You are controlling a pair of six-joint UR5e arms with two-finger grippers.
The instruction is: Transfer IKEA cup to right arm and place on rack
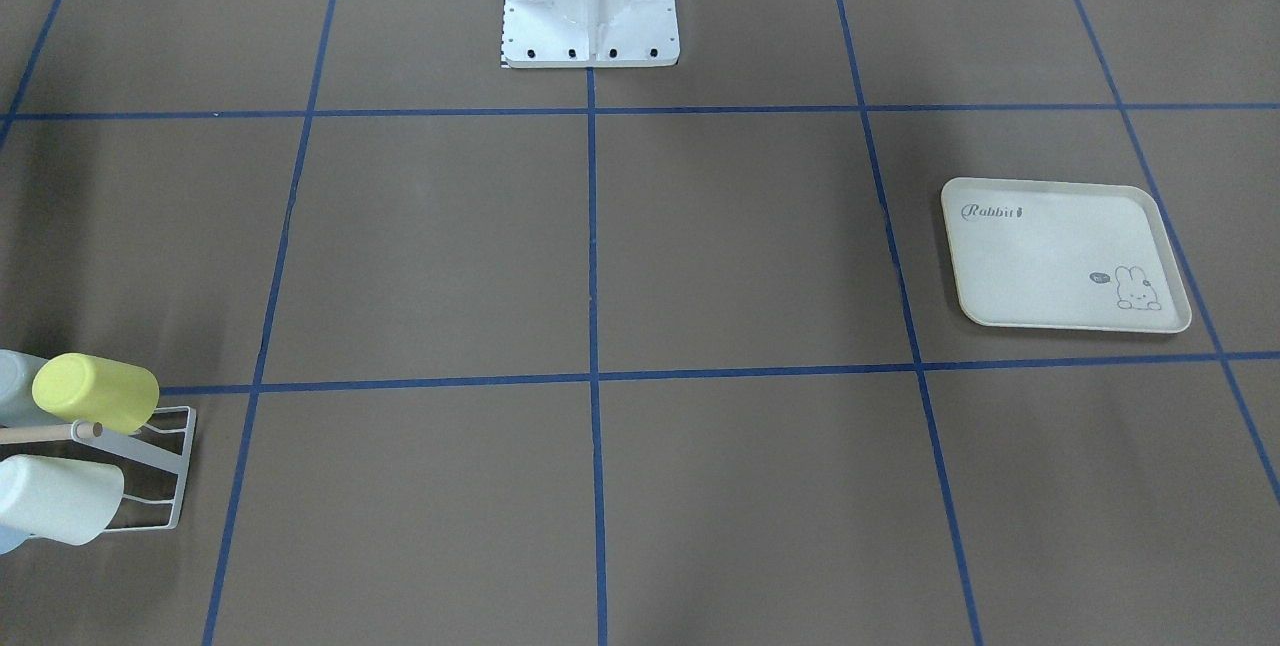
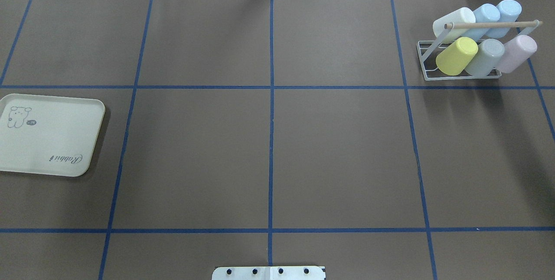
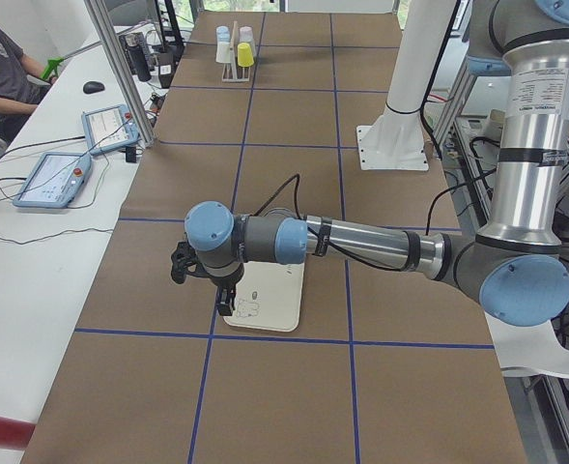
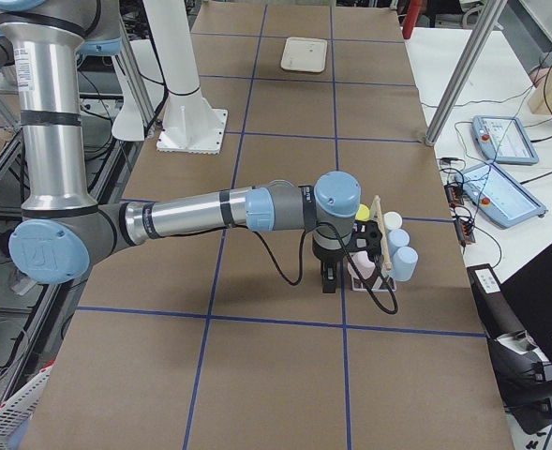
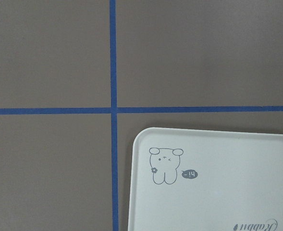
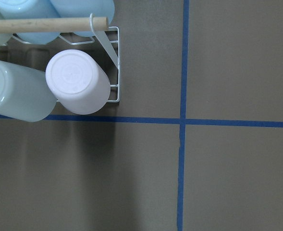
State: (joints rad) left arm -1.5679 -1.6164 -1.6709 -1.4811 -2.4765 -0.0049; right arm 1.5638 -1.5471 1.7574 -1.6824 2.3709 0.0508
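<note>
Six IKEA cups (image 2: pixel 484 56) lie tilted on the white wire rack (image 2: pixel 421 59) at the far right of the brown-papered table (image 2: pixel 195 150), which is gridded with blue tape. A white bench (image 3: pixel 33 251) with teach pendants (image 3: pixel 52 179) flanks it. Only the side views show the arms: the left gripper (image 3: pixel 228 302) is over the rabbit tray (image 2: pixel 47 141) and the right gripper (image 4: pixel 329 281) is just beside the rack. I cannot tell whether either is open or closed.

A brown table (image 2: pixel 338 158) gridded with blue tape (image 2: pixel 271 141) sits beside a white bench (image 3: pixel 14 290) carrying tablets (image 3: pixel 52 179).
</note>
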